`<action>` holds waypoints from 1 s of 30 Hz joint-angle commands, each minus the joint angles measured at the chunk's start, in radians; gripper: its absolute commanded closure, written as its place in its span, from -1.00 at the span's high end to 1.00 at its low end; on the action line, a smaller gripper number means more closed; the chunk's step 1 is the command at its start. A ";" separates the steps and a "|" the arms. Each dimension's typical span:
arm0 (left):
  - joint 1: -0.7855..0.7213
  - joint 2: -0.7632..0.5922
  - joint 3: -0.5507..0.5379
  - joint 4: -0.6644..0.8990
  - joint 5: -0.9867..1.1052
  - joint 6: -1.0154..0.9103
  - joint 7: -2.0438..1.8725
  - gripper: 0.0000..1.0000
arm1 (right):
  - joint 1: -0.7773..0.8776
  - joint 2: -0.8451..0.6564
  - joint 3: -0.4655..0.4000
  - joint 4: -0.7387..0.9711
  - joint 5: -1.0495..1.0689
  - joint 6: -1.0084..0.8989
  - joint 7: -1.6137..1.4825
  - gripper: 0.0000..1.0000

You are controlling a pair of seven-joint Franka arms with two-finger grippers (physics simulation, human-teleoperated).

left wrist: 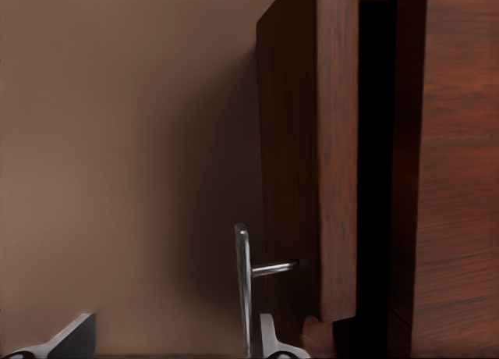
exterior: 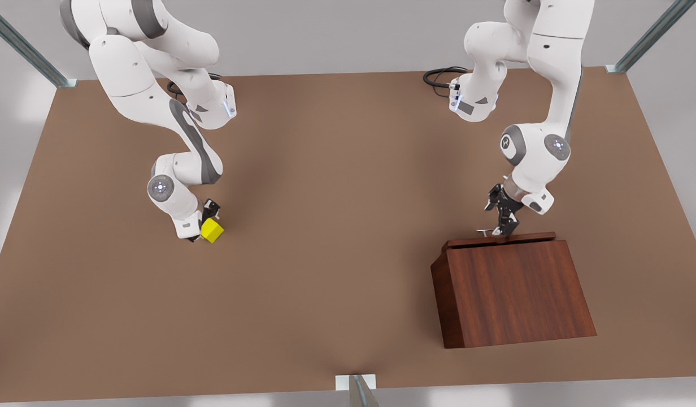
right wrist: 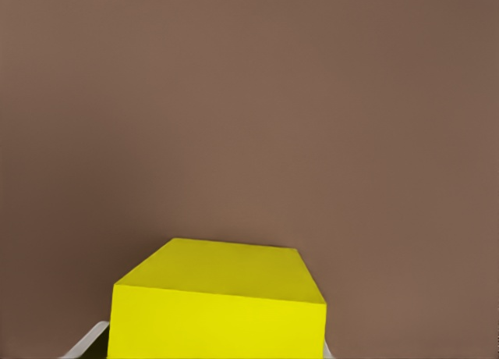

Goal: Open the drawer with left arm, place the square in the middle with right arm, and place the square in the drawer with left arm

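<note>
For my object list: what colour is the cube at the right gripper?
Bright yellow; the square shows best in the right wrist view.

Right tool (exterior: 205, 226) around the square (exterior: 212, 230); left tool (exterior: 505, 228) at the drawer (exterior: 500, 239) handle (exterior: 483, 230).

- We see a flat matte brown tabletop (exterior: 336, 237), with metal frame posts (exterior: 26, 48) at its far corners.
- A box-shaped wooden cabinet (exterior: 514, 291) stands on it, near right in the front view.
- A black cable (exterior: 438, 76) lies looped at the far edge, right of centre.
</note>
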 commanded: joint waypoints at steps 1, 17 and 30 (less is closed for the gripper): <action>0.000 -0.003 0.000 -0.002 0.000 -0.001 0.000 1.00 | -0.001 0.000 0.000 0.000 -0.001 0.000 0.000 0.49; -0.011 -0.101 0.000 -0.097 0.000 -0.035 -0.043 1.00 | -0.001 -0.011 0.002 0.005 -0.002 -0.009 -0.002 0.34; -0.018 -0.195 0.000 -0.178 0.000 -0.067 -0.072 1.00 | 0.237 -0.011 0.178 0.293 -0.002 -0.206 0.491 0.34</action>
